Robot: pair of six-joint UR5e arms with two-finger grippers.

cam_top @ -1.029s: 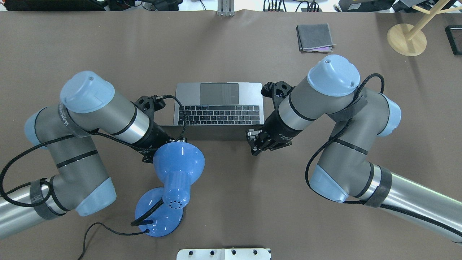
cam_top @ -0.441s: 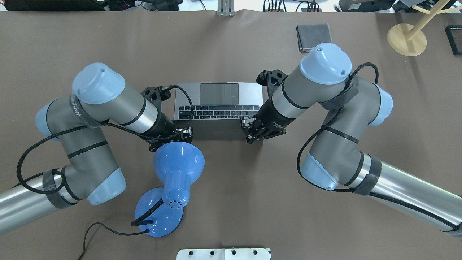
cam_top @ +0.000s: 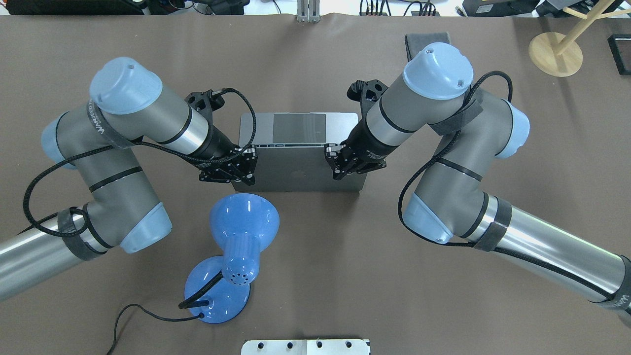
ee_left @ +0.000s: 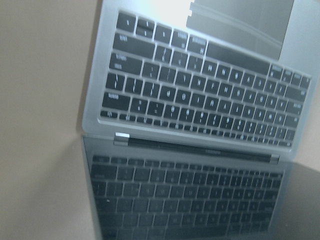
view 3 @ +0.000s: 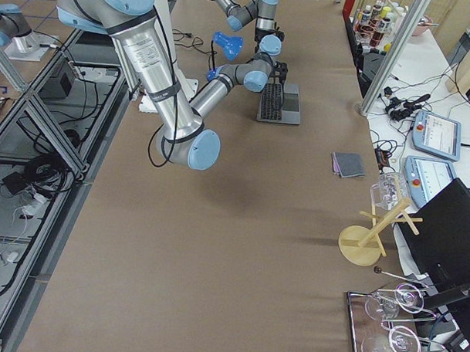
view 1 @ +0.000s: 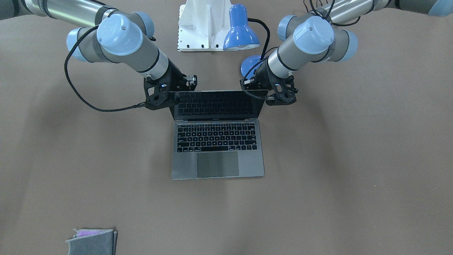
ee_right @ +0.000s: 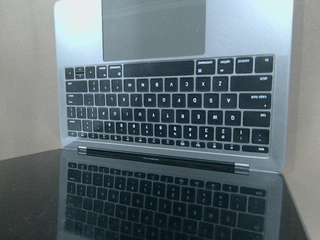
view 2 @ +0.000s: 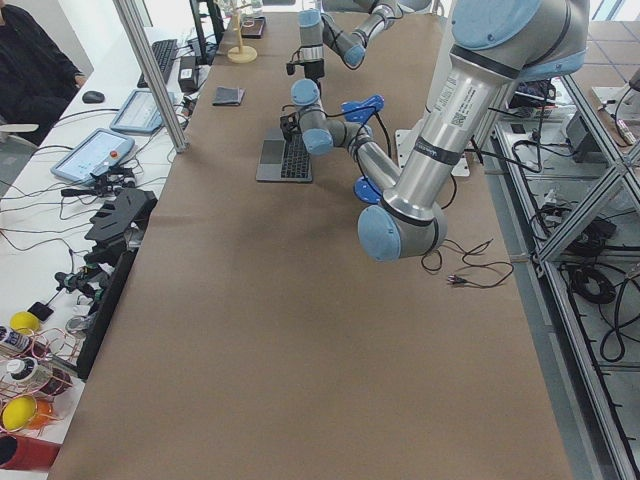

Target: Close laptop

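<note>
The space-grey laptop [cam_top: 297, 173] stands in the middle of the table, half open. Its lid leans forward over the keys, with the apple logo facing up in the overhead view. The front view shows its black screen, keyboard and trackpad [view 1: 217, 164]. My left gripper [cam_top: 245, 166] presses on the lid's back at its left top corner and my right gripper [cam_top: 336, 160] at the right one; both look shut. In the front view the left gripper [view 1: 249, 85] and right gripper [view 1: 187, 83] sit behind the lid's top edge. Both wrist views show keys and screen [ee_left: 200, 110] [ee_right: 165, 110].
A blue desk lamp [cam_top: 241, 236] stands close behind the laptop's left side, its cord trailing toward the near edge. A grey felt pouch [view 1: 92, 242] lies far right. A wooden stand [cam_top: 555, 54] is at the far right corner. A white base plate [cam_top: 305, 346] sits at the near edge.
Both grippers moved away from the robot, pushing the lid forward. The lid has tipped down over the keyboard, so the overhead view now shows its back and only the trackpad.
</note>
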